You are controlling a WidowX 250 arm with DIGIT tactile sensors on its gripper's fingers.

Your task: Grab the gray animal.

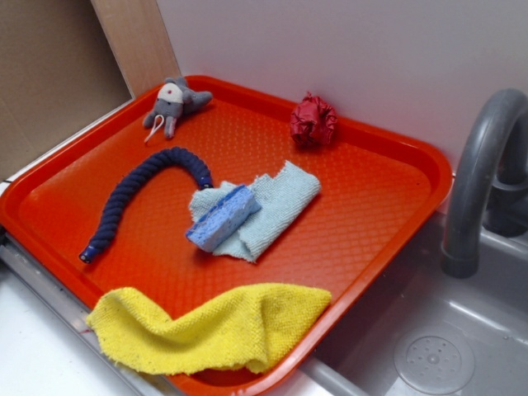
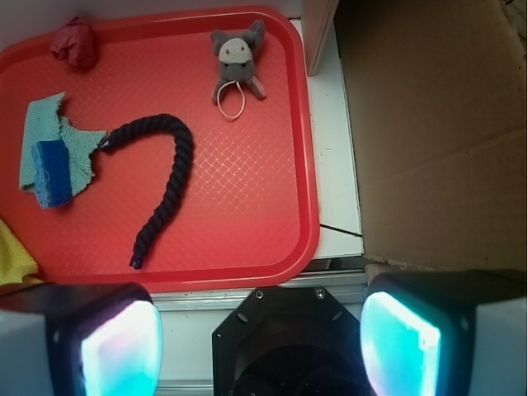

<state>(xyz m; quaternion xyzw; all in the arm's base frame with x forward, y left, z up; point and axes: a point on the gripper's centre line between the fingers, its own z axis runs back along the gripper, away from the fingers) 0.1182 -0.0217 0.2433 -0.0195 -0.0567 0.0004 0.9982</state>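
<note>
Gray animal (image 2: 238,59) lies untouched in the tray's (image 2: 301,165) far corner; jaws wide open, empty, nothing grabbed yet.

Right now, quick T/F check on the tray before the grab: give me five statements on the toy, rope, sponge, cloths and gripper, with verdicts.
1. The gray animal lies in a corner of the red tray. True.
2. The gripper is shut on the gray animal. False: the jaws stand apart, off the tray, holding nothing.
3. The blue sponge rests on the light-blue cloth. True.
4. The dark-blue rope is draped over the gray animal. False: they lie apart.
5. The yellow cloth covers the crumpled red object. False: they sit at opposite edges.
</note>
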